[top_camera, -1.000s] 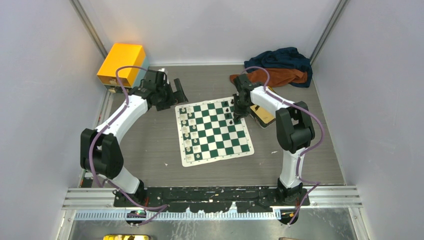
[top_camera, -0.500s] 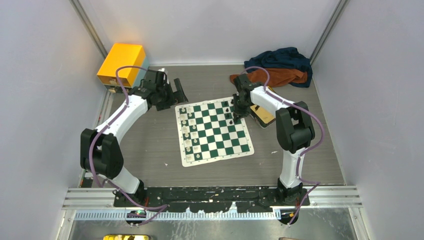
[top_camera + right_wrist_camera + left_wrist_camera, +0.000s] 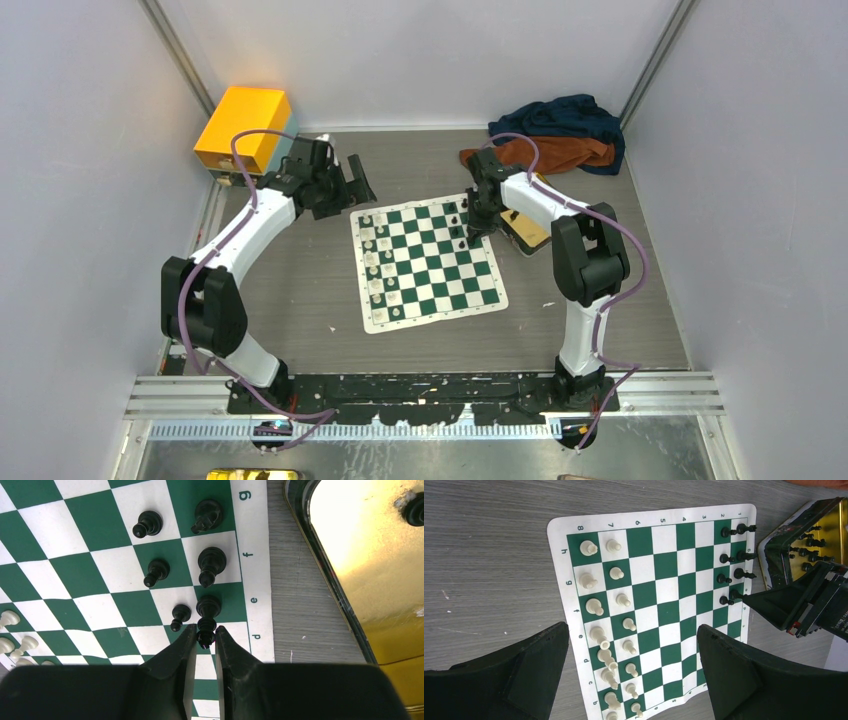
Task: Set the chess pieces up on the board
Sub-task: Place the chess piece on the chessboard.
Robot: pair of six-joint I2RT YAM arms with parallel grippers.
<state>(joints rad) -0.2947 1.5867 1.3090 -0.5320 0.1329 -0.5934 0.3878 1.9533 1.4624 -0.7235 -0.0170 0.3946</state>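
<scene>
The board [image 3: 430, 318] lies flat mid-table. Cream-white chess pieces [image 3: 378, 262] fill its two left columns, also seen in the left wrist view [image 3: 599, 635]. Several black chess pieces [image 3: 458, 215] stand at its far right corner. My right gripper [image 3: 205, 635] is shut on the head of a tall black piece [image 3: 208, 607], whose base rests on a green square in the edge row. My left gripper [image 3: 632, 627] hangs wide open above the board's far left corner [image 3: 358, 180], holding nothing.
A shallow gold tin [image 3: 527, 232] sits just right of the board, with more black pieces [image 3: 809, 542] inside. An orange box [image 3: 245, 125] stands at the back left. A heap of blue and orange cloth [image 3: 560, 135] lies at the back right.
My left gripper has shifted slightly up and away from the board. The right gripper stays at the same black piece.
</scene>
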